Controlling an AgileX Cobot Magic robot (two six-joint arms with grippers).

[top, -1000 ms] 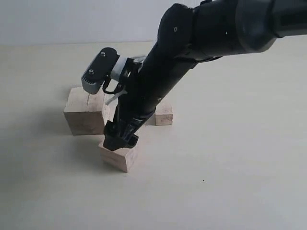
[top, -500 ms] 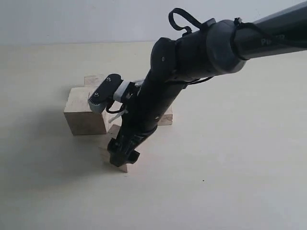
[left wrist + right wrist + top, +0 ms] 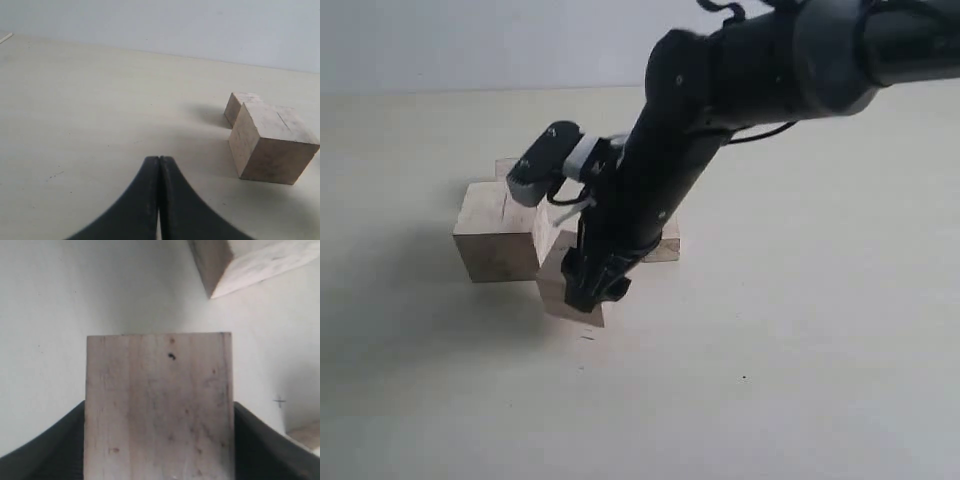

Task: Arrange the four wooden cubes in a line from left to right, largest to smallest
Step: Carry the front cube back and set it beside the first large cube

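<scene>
Front: bare surface [image 3: 740, 400], wide room near and right | right pincer [image 3: 590, 290] clamped on mid cube [image 3: 550, 288], side faces gripped, just beside largest cube [image 3: 498, 232] | small cube [image 3: 665, 240] behind arm | left pincer [image 3: 159, 200] pressed closed, empty, well apart from largest cube

We see a pale cream tabletop [image 3: 820, 400] filling most of the exterior view, matte and smooth, with one small dark speck [image 3: 742, 377] toward its front right. Beyond its far edge rises a plain wall [image 3: 470, 45] of light bluish grey, even in tone. The left wrist view gives us the same two surfaces, the wall meeting the table in a soft straight line. The light is diffuse. We find only broad, blurred shadows on the tabletop, lying mostly toward the left of the exterior view.
</scene>
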